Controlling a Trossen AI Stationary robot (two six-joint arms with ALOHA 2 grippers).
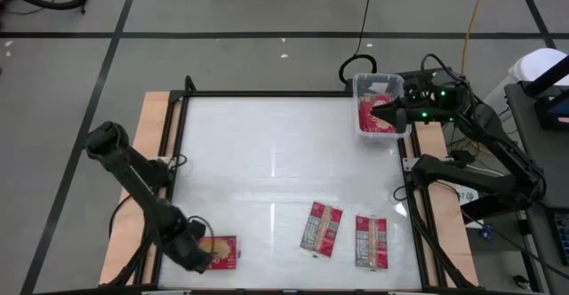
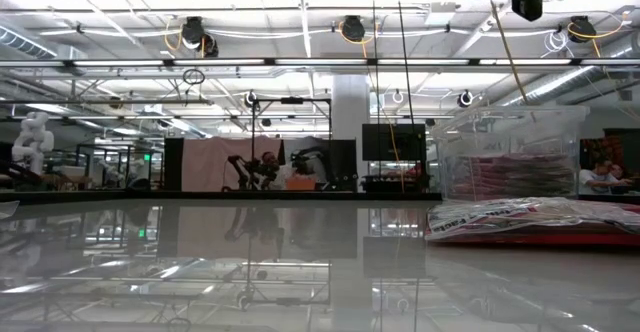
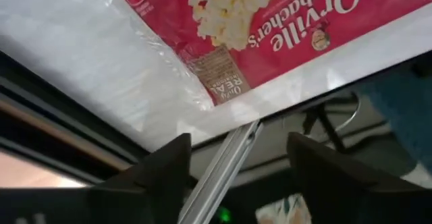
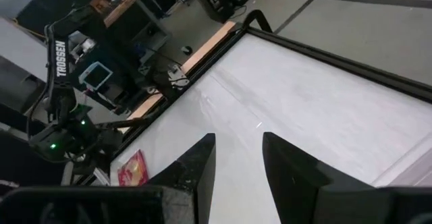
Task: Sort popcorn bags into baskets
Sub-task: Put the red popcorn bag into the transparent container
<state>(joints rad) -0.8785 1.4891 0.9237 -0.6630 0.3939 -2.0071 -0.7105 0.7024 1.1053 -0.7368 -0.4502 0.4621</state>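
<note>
High view: left gripper (image 1: 206,253) open beside a popcorn bag (image 1: 222,251); right gripper (image 1: 384,111) part-open over the basket (image 1: 377,86).

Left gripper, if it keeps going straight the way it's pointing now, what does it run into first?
Probably the popcorn bag lying face up at the table's near-left corner. The left gripper is open with that bag just ahead of its fingertips, though the depth is hard to judge.

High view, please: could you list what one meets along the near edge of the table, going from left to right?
Left pincer → popcorn bag showing its picture side → tilted bag showing its printed panel → second bag showing its printed panel.
</note>
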